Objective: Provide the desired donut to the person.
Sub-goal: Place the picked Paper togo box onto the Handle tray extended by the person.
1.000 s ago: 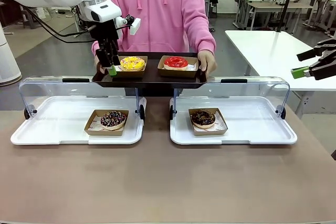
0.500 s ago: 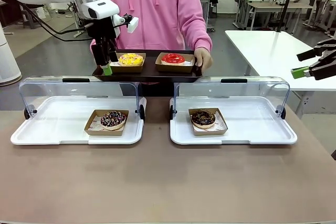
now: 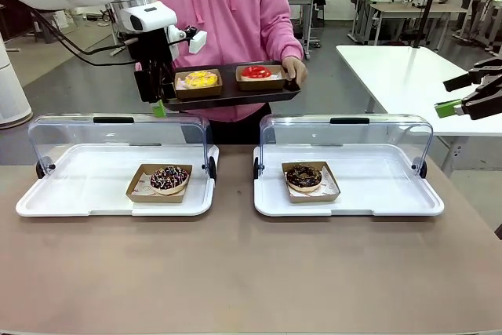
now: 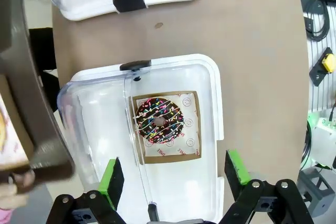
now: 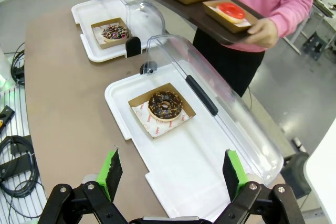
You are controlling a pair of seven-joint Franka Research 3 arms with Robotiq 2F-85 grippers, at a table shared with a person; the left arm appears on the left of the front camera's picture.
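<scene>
Resting on the person's (image 3: 227, 5) dark tray (image 3: 227, 96): yellow donut (image 3: 201, 78), beside red one | left gripper (image 3: 159, 105) released, empty, at tray's edge | right gripper (image 5: 170, 174) spread, idle | advice: lift straight, clear of tray rim
</scene>
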